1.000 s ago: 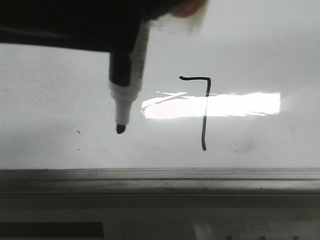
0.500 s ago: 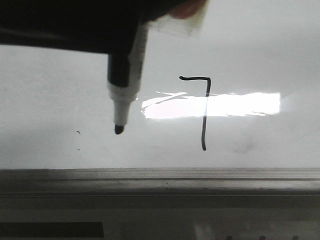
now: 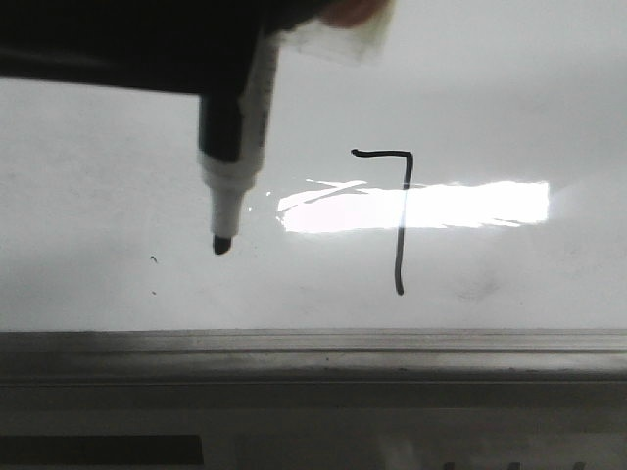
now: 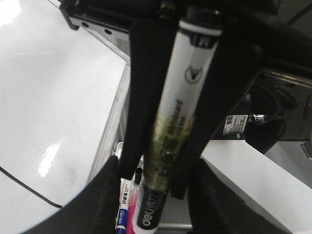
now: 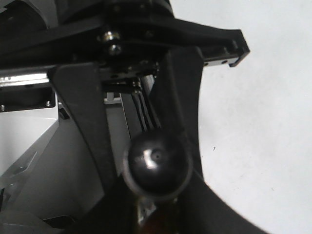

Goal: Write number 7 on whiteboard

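Front view, reading from the left: two tiny black specks [image 3: 154, 260] sit on the whiteboard [image 3: 509, 88]. Just right of them the marker [image 3: 233, 147] comes down out of a dark mass at the upper left, slightly tilted, with its black tip low. I cannot tell whether the tip touches the board or sits just off it. From here I also cannot tell which arm carries it. Further right is a bright rectangular glare [image 3: 470, 206], and the number 7 [image 3: 400, 220] crosses the glare's left part. It has a short top bar with a small hook at its left end and a long near-vertical stem, and it stands well apart from the marker tip. The grey frame edge [image 3: 313, 352] runs along the bottom of the board.

In the left wrist view, the left end effector [image 4: 156, 180] is clamped narrow on the marker's white barrel, with a black finger [image 4: 141, 97] pressed to each side. Beside it lies the glossy board with one thin black line [image 4: 29, 190] on it, and some pens [image 4: 124, 214] lie beyond the fingers.

In the right wrist view, the right end effector [image 5: 151, 170] is closed around a dark round-ended object [image 5: 157, 163], seen end-on. I cannot tell what it is. White board surface lies beside it.
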`<state>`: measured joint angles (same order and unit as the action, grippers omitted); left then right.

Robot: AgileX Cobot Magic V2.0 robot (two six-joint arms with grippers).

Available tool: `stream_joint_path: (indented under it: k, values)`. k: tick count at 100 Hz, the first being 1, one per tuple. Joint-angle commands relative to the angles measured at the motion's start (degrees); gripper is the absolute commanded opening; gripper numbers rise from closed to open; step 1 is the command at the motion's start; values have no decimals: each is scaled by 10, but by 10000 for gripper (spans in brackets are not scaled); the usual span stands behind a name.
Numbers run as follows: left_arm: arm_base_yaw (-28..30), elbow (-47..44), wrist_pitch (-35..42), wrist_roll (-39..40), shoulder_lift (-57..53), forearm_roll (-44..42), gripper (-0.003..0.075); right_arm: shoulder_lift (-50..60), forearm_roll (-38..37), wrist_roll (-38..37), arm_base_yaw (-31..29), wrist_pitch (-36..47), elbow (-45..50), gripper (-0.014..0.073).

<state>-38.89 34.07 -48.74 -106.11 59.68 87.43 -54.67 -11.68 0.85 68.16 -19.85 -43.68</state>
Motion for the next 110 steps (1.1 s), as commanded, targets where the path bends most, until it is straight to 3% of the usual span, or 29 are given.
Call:
stream_joint_path:
  k: [1,8,17,31,50,74,110]
  values:
    - [-5,16,-10,3,-2,16,258,2,8,-18,0,136,-28,-71]
    - [-5,16,8,14,-2,16,387,2,8,-18,0,136,-28,-71]
    - [-5,16,18,15,-2,10,428,2,8,-18,0,136,-28,-71]
    - [-5,16,17,15,-2,5,379,3,8,-18,0,138,-28,-71]
    - [-5,16,-9,15,-2,24,239,3,8,-18,0,114,-28,-71]
    - [-5,16,-32,15,-2,31,244,3,8,-18,0,59,-28,-71]
    - [-5,16,-37,15,-2,32,240,3,12,-18,0,42,-28,-71]
